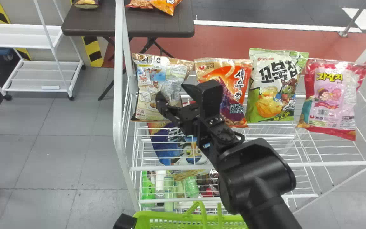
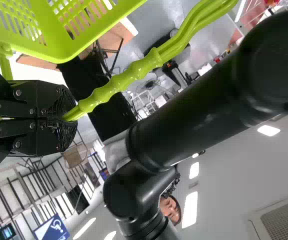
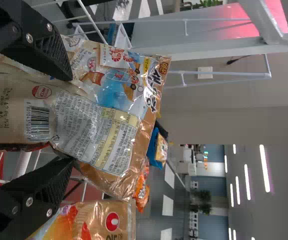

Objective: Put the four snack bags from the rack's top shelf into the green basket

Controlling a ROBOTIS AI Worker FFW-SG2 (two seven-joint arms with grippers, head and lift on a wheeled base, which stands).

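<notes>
At the rack's left end my right gripper [image 1: 174,95] stands open before the brown snack bag [image 1: 145,92]. In the right wrist view, one finger of the right gripper [image 3: 69,120] is in front of the upright brown bag [image 3: 104,115] and the other by its edge; I cannot tell whether they press on it. To its right stand the orange bag [image 1: 237,76], the green bag [image 1: 272,86] and the pink bag [image 1: 332,98]. My left gripper [image 1: 125,221] is at the bottom edge beside the green basket [image 1: 170,218]. In the left wrist view, the left gripper [image 2: 68,118] is shut on the basket's handle [image 2: 129,77].
The white rack's left post [image 1: 118,95] rises close beside the brown bag. On lower shelves are a blue bag [image 1: 167,146] and several bottles [image 1: 160,184]. Behind stands a dark table [image 1: 97,24] with snack bags; a white cart [image 1: 37,41] is at the back left.
</notes>
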